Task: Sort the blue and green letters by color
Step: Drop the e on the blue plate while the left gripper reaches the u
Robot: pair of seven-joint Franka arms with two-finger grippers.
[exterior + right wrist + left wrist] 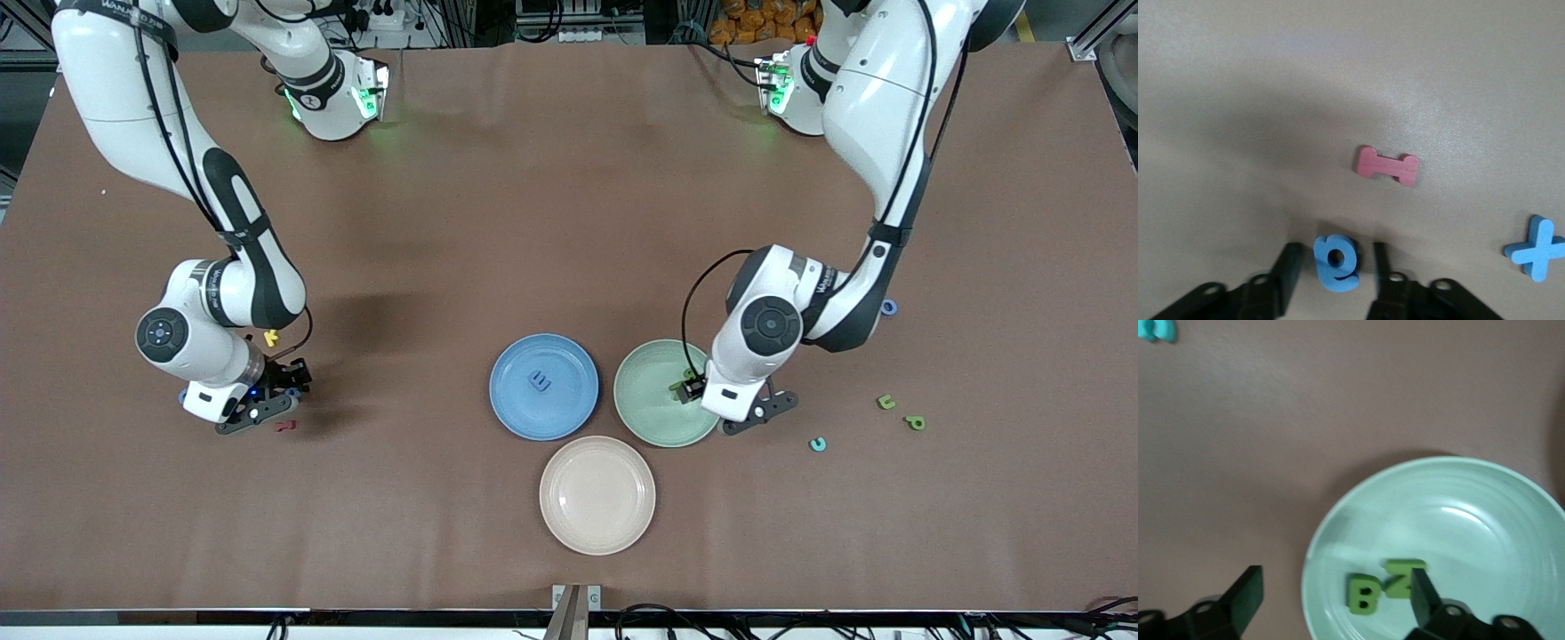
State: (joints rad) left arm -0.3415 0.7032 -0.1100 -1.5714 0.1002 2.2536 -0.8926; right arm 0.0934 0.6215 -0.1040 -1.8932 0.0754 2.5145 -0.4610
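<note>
My left gripper (686,388) is open and empty, low over the green plate (653,404). In the left wrist view (1335,593) two olive green letters, a B (1363,594) and a Z (1401,579), lie in that plate (1471,540) between its fingers. My right gripper (292,384) is low at the right arm's end of the table. Its open fingers (1290,267) stand either side of a blue letter (1336,262) on the table, with a gap on each side. A blue X (1537,248) lies beside it. One blue letter (539,381) lies in the blue plate (516,413).
A beige plate (597,533) sits nearest the front camera. Two green letters (885,402) (915,422), a teal one (817,444) and a blue one (888,308) lie toward the left arm's end. A yellow letter (271,338) and a dark red one (284,426) lie by my right gripper.
</note>
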